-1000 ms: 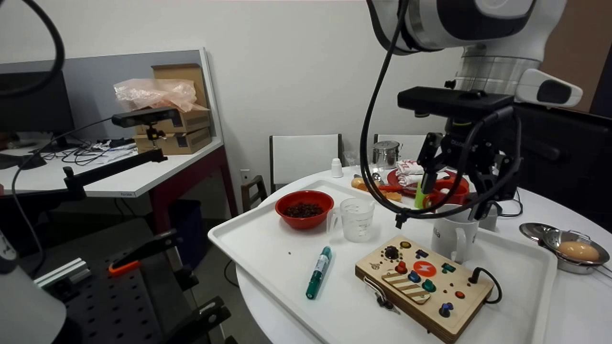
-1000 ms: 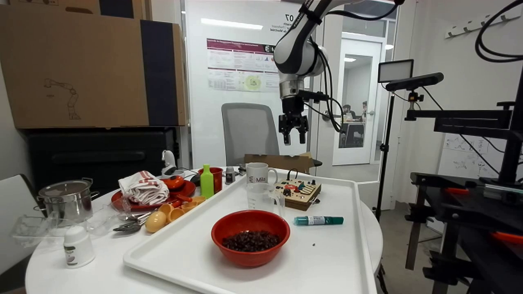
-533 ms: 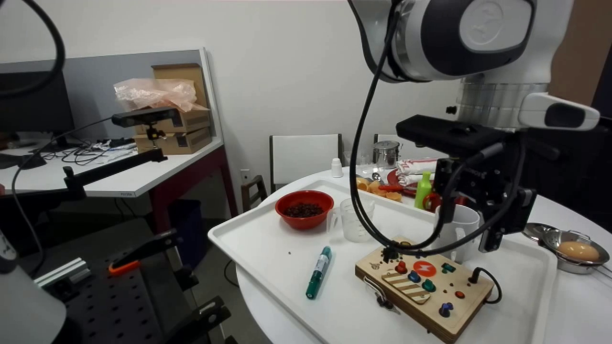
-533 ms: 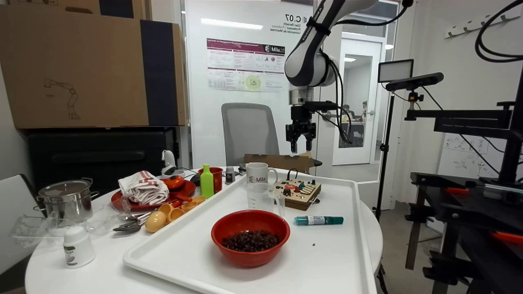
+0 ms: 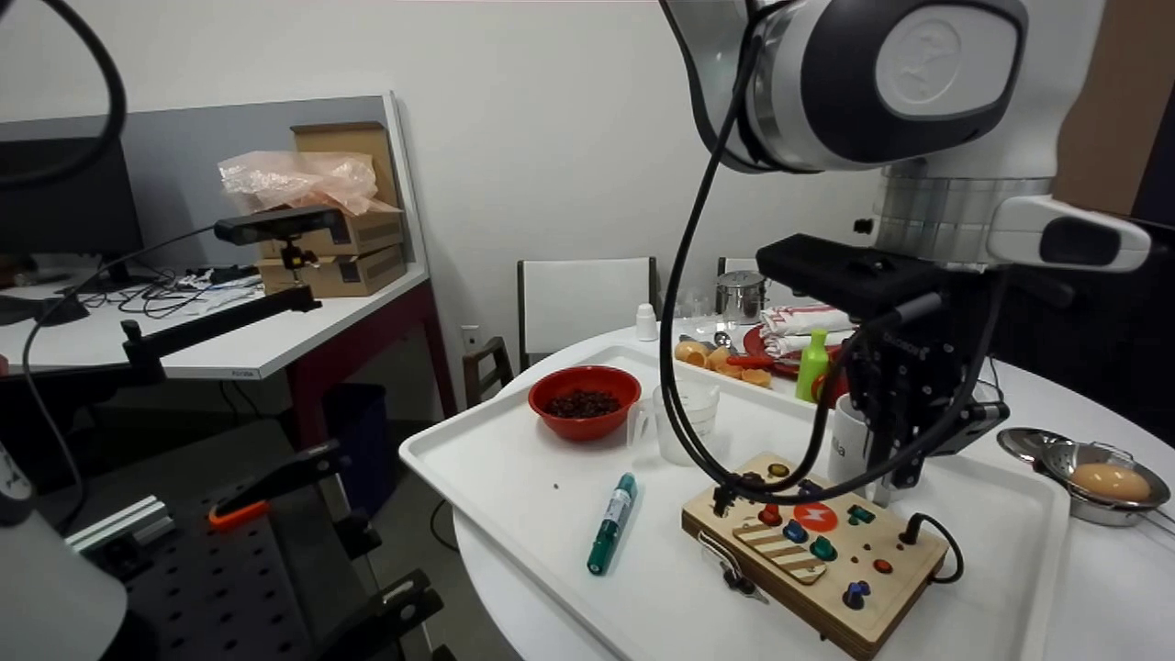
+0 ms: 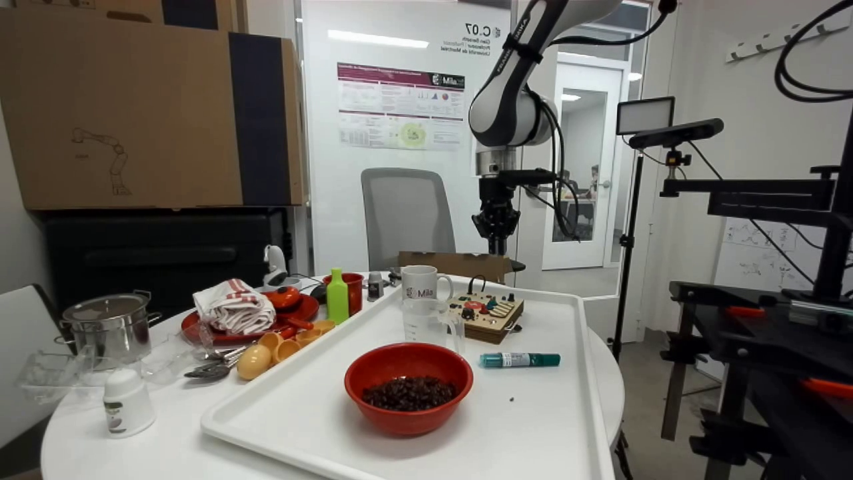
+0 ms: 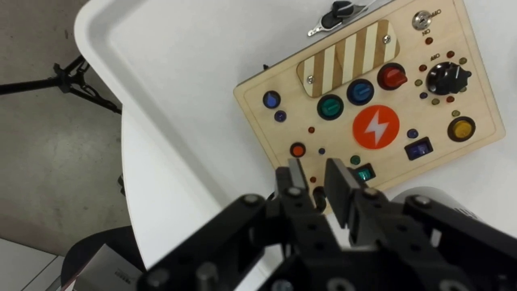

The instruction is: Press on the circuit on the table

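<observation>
From the left, the white tray has a red bowl of little dark bits, a clear cup, then the wooden button board. The claw is lower than a second ago, its fingers closer, just a thin gap apart; I can't quite tell if they touch anything. Far right, a silver pan holds a brown egg.

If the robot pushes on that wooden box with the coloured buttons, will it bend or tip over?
Probably neither: the wooden box looks too thick to bend easily, and it lies broad and flat, so tipping seems unlikely. Pushed sideways, it might slide, since the white tray under it looks smooth.
</observation>
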Robot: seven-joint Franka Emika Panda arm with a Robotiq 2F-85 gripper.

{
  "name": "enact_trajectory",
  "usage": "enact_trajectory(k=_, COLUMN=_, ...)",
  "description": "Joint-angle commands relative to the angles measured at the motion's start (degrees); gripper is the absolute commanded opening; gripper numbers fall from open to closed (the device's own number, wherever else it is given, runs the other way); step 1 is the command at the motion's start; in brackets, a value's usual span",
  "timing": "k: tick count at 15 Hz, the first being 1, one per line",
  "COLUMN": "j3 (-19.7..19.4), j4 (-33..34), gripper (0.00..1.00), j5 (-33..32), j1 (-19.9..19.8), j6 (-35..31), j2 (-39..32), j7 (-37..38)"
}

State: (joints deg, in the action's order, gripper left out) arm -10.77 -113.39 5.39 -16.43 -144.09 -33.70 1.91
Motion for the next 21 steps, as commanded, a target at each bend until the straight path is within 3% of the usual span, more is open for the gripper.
enact_trajectory(k=1, j3=-0.2, j4=0.4, gripper=0.00, j5=-0.4, j1=1.7, j6=-1.4, j2=-1.1, j7=2.3)
enact_trajectory(k=6, j3=-0.3, j4=2.1, gripper=0.00, j5=-0.5, j1=3.4, j6=-1.6, j2=-3.7, j7=4.4)
enact_trajectory(k=21, j3=-1.7, j4=10.1, gripper=0.00, j5=1.1, j1=2.8, j6=1.6, j2=-11.1, j7=11.4)
